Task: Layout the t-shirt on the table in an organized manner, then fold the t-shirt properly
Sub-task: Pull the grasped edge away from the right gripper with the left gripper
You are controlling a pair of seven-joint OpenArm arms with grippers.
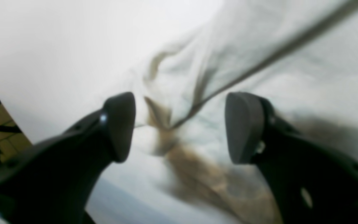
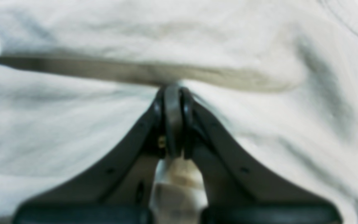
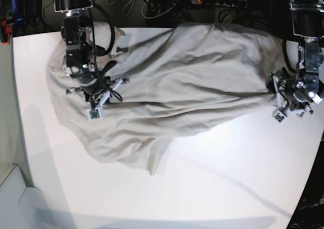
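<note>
The white counter (image 3: 212, 178) fills my view, most of its near half bare; across its far half sprawls the t-shirt (image 3: 172, 87), a beige-grey heap not yet laid flat, bunched toward my right arm's side with a loose flap drooping toward the near edge, and one taut ridge of cloth running straight across it from arm to arm.

My right pincer (image 2: 173, 93) is pressed together on a fold of the t-shirt; cloth is drawn up between its tips and a dark seam band crosses just above them; in the base view it sits on the shirt's body, well in from the edge. My left pincer (image 1: 179, 127) stands spread at the shirt's opposite edge, gripping nothing; a puckered corner where a dark seam line ends lies between its pads (image 1: 244, 127), blurred, so I cannot tell which corner it is.

As I judge it, the step in hand is the laying-out: securing a second hold so the shirt can be stretched; to do it well I should bring the left pincer squarely over that seam corner, catch the hem rather than loose body cloth, close fully, then draw both arms apart evenly, low over the counter, so the ridge flattens without twisting.
</note>
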